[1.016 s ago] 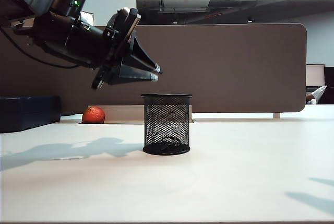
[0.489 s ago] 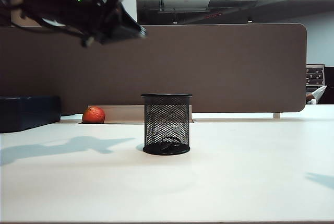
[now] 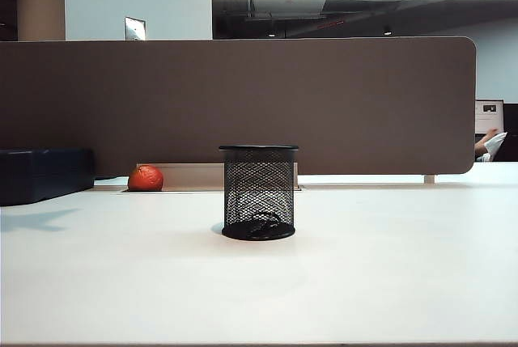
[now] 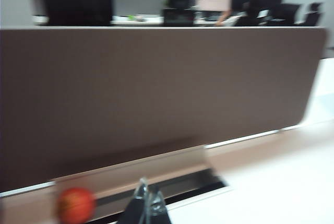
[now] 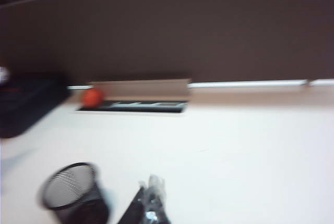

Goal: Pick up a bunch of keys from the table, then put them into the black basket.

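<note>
Left fingers (image 4: 146,203) pressed together, empty, aimed at brown divider (image 4: 156,88) above orange fruit (image 4: 75,204). Right fingers (image 5: 151,203) likewise closed, empty, basket (image 5: 73,195) at their 9 o'clock. Exterior view: keys (image 3: 261,222) lie inside basket (image 3: 258,192) at worktop (image 3: 388,266) centre, fruit (image 3: 146,178) at its 10 o'clock. Risk: passing arm clips light basket, tips it, spills keys.

Wide white table (image 3: 388,282) bearing black wire-mesh basket (image 3: 258,192) mid-desk, orange-red round fruit (image 3: 146,178) and dark rectangular box (image 3: 44,174) along far left edge.
</note>
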Robot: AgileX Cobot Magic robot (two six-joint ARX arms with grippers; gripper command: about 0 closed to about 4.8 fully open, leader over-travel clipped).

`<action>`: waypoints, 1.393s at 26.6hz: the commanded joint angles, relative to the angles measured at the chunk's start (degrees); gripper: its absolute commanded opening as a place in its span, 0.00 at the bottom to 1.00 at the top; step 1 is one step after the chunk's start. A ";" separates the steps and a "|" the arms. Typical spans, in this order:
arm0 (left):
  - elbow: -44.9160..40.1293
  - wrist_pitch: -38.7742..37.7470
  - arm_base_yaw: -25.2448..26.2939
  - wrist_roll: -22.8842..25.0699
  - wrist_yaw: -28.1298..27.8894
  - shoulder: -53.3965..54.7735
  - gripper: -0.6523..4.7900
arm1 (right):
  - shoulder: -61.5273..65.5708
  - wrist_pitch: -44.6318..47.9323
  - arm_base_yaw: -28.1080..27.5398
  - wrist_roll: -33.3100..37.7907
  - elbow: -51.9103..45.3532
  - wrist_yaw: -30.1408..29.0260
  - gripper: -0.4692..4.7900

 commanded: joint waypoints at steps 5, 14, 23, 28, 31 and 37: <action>0.13 -10.95 7.80 4.63 -7.61 -9.73 0.11 | -0.17 5.44 -0.02 -5.92 -0.98 8.61 0.08; -1.11 -17.42 8.09 9.33 -7.58 -17.51 0.11 | -0.87 11.58 0.04 -5.90 -6.54 10.14 0.08; -10.88 -17.42 8.09 9.33 -7.65 -28.46 0.11 | -4.22 13.70 0.07 -5.90 -10.45 10.97 0.08; -19.02 -17.42 8.07 8.50 -7.43 -38.01 0.11 | -6.47 13.73 0.11 -5.90 -12.61 10.99 0.08; -24.15 -19.52 8.04 5.92 -6.95 -46.64 0.11 | -9.81 13.64 0.11 -5.86 -15.58 11.17 0.08; -28.35 -25.55 8.04 5.95 -5.95 -56.02 0.11 | -15.13 13.25 0.11 -5.66 -19.23 11.17 0.08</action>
